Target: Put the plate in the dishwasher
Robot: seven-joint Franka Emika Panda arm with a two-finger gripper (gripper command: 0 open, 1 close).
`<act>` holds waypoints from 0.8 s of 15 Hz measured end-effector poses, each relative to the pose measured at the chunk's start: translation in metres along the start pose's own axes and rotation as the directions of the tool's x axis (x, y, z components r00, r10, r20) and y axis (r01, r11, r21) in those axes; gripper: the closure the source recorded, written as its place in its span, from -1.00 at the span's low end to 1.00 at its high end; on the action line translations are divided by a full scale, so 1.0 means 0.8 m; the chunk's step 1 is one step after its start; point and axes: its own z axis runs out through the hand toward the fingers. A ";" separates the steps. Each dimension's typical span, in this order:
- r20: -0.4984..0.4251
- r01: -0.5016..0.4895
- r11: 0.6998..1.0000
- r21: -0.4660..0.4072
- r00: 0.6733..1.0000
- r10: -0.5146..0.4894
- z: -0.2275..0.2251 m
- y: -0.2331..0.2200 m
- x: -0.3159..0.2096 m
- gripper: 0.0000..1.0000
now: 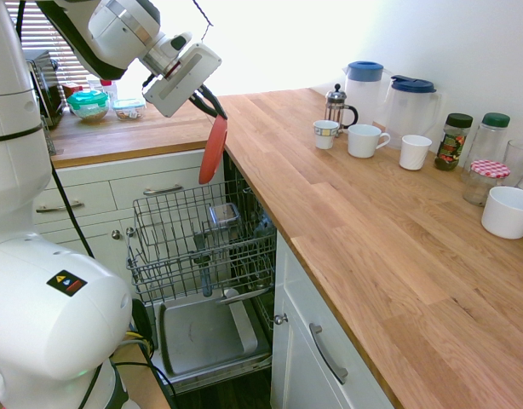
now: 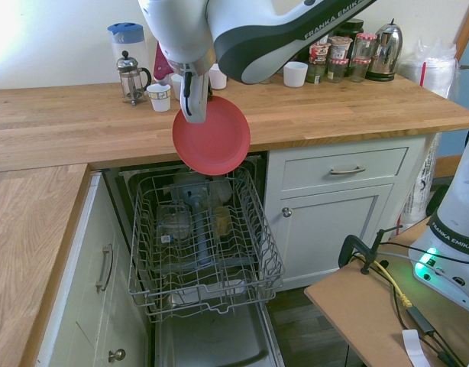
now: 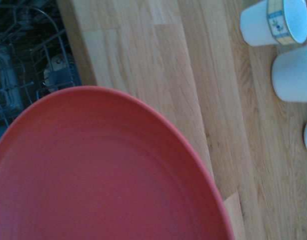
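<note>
Plate [image 2: 211, 135] coral-red, pitcher lid [image 1: 364, 72] blue, one jar lid [image 1: 488, 170] red/wht checked, mugs [image 1: 364, 141] wht.

plate [image 2: 211, 135]: matt-looking red plastic, smooth, rim [image 3: 158, 114] showing a faint sheen
surface [image 1: 355, 221]: wood, visible grain, smooth w/ satin sheen
rack [image 2: 200, 237]: grey metal wire
door panel [image 1: 206, 334]: grey metal, smooth, reflecting lt softly
cupboard door [image 2: 326, 229]: smooth, matt-looking white
drawer handle [image 2: 347, 170]: metal, brushed look
French press [image 2: 132, 80]: clear body w/ shiny metal frame
kettle [image 2: 386, 52]: metal, polished, reflecting rm
mugs [image 1: 364, 141]: white, smooth, slightly glossy
</note>
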 end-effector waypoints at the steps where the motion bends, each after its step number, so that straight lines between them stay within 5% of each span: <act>1: -0.009 0.023 1.000 0.007 1.000 -0.023 -0.006 -0.010 -0.007 1.00; 5: -0.074 0.101 0.995 -0.019 0.992 -0.102 -0.027 -0.033 -0.020 1.00; 12: -0.174 0.173 0.974 -0.144 0.965 -0.197 -0.046 -0.177 -0.072 1.00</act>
